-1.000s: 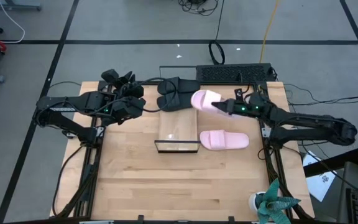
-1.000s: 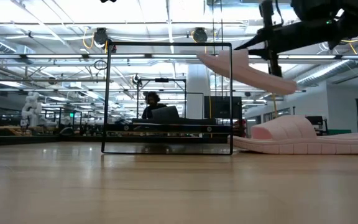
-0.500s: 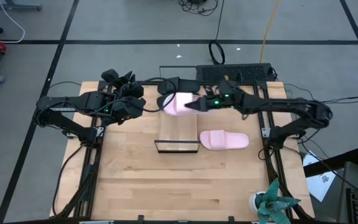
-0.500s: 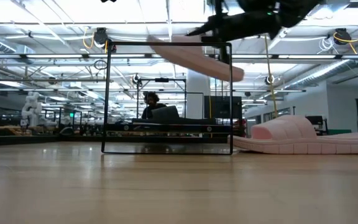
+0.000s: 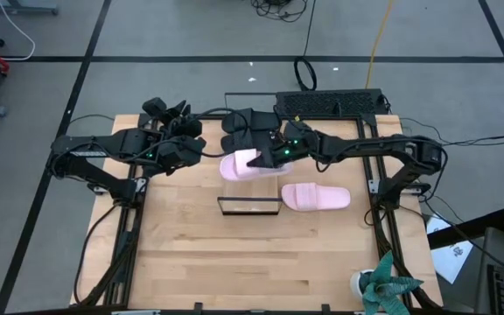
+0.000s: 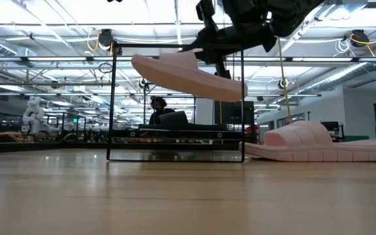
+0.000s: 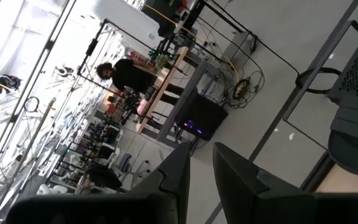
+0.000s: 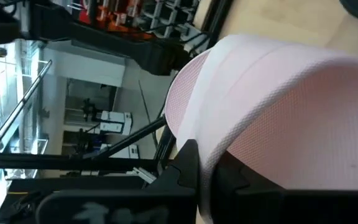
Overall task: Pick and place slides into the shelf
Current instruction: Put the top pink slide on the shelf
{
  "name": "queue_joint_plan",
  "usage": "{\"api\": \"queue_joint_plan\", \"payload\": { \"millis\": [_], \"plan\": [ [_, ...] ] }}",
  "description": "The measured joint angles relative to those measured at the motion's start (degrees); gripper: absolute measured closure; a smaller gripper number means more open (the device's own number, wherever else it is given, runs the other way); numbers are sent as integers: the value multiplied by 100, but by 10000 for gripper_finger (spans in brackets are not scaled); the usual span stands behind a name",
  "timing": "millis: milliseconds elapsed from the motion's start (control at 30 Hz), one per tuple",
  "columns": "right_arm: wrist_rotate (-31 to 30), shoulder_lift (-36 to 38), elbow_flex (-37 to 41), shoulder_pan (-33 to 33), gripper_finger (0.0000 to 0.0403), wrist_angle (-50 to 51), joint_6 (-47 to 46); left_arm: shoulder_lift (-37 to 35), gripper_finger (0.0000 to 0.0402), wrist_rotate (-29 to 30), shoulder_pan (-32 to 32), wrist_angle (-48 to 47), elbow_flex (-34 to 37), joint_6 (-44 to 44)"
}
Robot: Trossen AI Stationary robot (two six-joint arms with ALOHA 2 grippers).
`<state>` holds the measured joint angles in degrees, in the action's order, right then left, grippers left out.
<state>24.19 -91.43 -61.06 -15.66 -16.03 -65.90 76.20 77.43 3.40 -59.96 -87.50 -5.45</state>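
Pink slide (image 5: 245, 165) clamped in right gripper (image 5: 261, 158) has moved left and lower, now above shelf (image 5: 250, 198) middle; second pink slide (image 5: 316, 196) unmoved. Left gripper (image 5: 182, 131) idle, fingers nearly closed.

High view: overhead, slanting down, whole bench (image 5: 191, 254). Low view: bench height, level, facing hall. Both share shelf (image 5: 250, 206) (image 6: 175, 156), lifted pink slide (image 5: 243, 166) (image 6: 188, 75). Right wrist view: very close on that slide (image 8: 278, 106). Left wrist view: tilted, faces room.
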Motion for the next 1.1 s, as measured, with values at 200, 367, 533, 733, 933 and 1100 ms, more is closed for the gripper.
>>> {"api": "queue_joint_plan", "payload": {
  "millis": [200, 367, 533, 733, 933, 1100],
  "plan": [
    [10, -281, 4, 74, 403, 37, -223, 0, 323, 0, 0, 2, 0, 17],
    [17, -517, 4, 120, 403, 4, -332, 0, 323, 0, 0, 1, 0, 20],
    [-34, -626, 7, 116, 403, 36, -351, 0, 323, 0, 0, 0, 0, 20],
    [-18, -914, 7, 116, 403, 42, -490, 0, 323, 0, 0, 2, 0, 44],
    [-208, -1030, 7, 48, 403, -56, -360, 0, 323, 0, 0, 0, 0, 72],
    [-352, -1030, 7, -114, 403, -40, -202, 0, 323, 0, 0, 0, 0, 87]
  ]
}}
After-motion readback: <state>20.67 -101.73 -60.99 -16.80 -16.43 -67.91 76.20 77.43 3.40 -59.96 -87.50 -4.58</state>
